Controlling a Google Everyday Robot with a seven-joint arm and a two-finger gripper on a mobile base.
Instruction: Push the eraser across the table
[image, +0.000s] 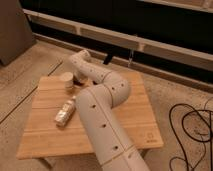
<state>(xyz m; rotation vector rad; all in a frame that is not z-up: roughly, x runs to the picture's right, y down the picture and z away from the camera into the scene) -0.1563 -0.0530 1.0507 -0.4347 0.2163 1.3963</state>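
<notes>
The gripper (80, 80) hangs low over the far part of the table (135, 117); whether it is wide or narrow cannot be told. A small pale round object (66, 79), perhaps the eraser, sits just beside it. A bottle (65, 111) lies nearer, apart.

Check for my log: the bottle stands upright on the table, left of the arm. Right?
No: the camera view shows the bottle lying on its side on the table, left of the arm. The tool is near its far edge.

Pale plank-striped table (136, 116), dark tool (80, 80) — far edge
</notes>
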